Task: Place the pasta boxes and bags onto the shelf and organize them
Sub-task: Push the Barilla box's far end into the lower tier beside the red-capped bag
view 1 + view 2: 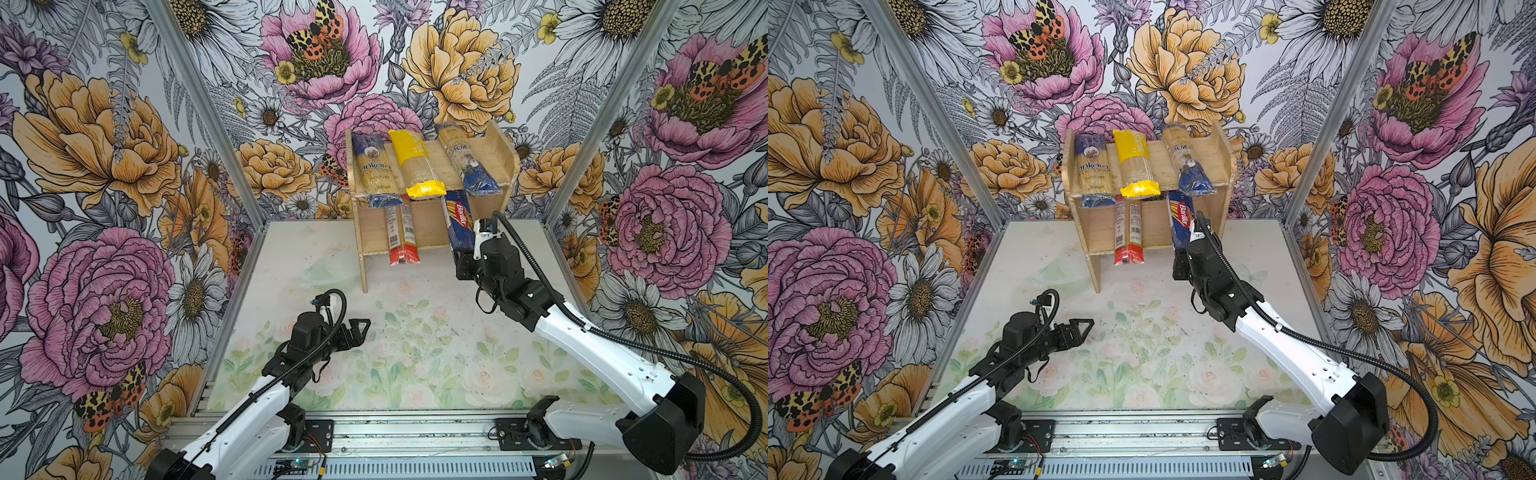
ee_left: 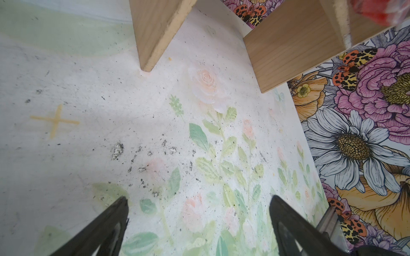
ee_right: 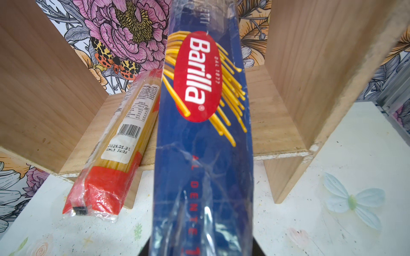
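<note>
The wooden shelf (image 1: 500,153) (image 1: 1221,153) stands at the back of the table. On its top tier lie the blue-ended "ankara" bag (image 1: 376,170), the yellow-ended bag (image 1: 415,166) and the slimmer blue-ended bag (image 1: 465,162). The red-ended pack (image 1: 401,237) (image 3: 115,137) lies on the lower tier, its near end overhanging. Right of it, the dark blue Barilla pack (image 1: 459,224) (image 1: 1180,224) (image 3: 204,133) has its far end over the lower tier. My right gripper (image 1: 463,257) (image 3: 199,250) is shut on its near end. My left gripper (image 1: 359,328) (image 2: 199,199) hangs open over bare table.
Flowered walls close the table in on the left, back and right. The shelf's left side panel (image 1: 363,266) (image 2: 153,37) reaches down to the table ahead of my left gripper. A metal rail (image 1: 395,432) runs along the front edge.
</note>
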Available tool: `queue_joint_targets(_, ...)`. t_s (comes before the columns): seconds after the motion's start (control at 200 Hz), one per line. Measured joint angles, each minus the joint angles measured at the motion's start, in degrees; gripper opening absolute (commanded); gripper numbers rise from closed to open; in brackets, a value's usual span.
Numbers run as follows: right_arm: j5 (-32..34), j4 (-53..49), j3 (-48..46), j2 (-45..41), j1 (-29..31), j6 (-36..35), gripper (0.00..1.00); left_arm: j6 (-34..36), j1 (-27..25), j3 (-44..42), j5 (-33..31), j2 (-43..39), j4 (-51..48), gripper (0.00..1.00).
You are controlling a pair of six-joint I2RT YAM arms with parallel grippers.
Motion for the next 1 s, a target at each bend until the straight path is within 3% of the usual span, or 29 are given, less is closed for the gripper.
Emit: queue_joint_targets(1.001, 0.0, 7.1, -1.6, 5.5, 0.0, -0.9, 0.00, 0.9, 0.7, 0.0, 0.4, -1.3, -0.7, 0.99)
